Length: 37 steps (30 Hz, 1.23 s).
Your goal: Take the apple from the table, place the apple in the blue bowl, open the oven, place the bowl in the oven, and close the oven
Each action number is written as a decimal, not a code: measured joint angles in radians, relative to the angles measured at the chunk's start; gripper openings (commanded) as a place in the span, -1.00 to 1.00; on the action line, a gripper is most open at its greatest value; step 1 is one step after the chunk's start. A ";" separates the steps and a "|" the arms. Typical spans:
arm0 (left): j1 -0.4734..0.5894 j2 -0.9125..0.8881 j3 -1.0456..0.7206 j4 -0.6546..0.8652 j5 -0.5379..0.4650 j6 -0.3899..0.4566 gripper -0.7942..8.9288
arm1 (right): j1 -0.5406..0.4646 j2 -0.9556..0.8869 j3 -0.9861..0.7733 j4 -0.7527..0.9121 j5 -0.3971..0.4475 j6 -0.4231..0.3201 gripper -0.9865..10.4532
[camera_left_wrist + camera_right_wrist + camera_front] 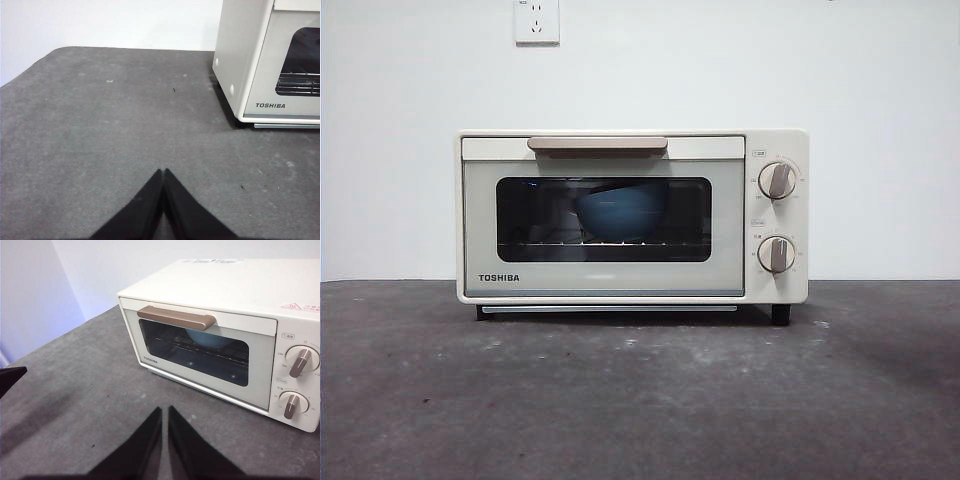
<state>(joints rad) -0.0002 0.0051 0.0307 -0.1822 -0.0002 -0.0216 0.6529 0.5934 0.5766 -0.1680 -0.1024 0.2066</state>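
Front view | oven (632, 215) door shut | blue bowl (620, 212) inside on rack

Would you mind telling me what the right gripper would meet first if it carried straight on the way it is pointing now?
Probably the oven: the right gripper, jaws nearly closed, points across bare table toward the oven's closed glass door, below the handle. Depth is uncertain.

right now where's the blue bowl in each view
Front view: the bowl sits on the rack behind the shut oven door's window, at mid-picture.
Left wrist view: not in it; only a corner of the window shows.
Right wrist view: the bowl peeks out below the handle.
Shared landmark: the TOSHIBA logo on the door.
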 measured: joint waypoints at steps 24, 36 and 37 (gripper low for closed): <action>0.000 0.000 0.000 0.000 0.000 -0.004 -0.82 | -0.337 -0.177 -0.084 0.006 -0.029 -0.151 -0.82; 0.000 0.000 0.000 0.000 0.000 -0.004 -0.82 | -0.629 -0.478 -0.398 0.172 -0.028 -0.192 -0.82; 0.000 0.000 0.000 0.000 0.000 -0.004 -0.82 | -0.634 -0.496 -0.420 0.180 -0.028 -0.192 -0.82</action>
<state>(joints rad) -0.0002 0.0051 0.0307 -0.1822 -0.0002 -0.0254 0.0189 0.0975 0.1570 0.0116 -0.1303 0.0143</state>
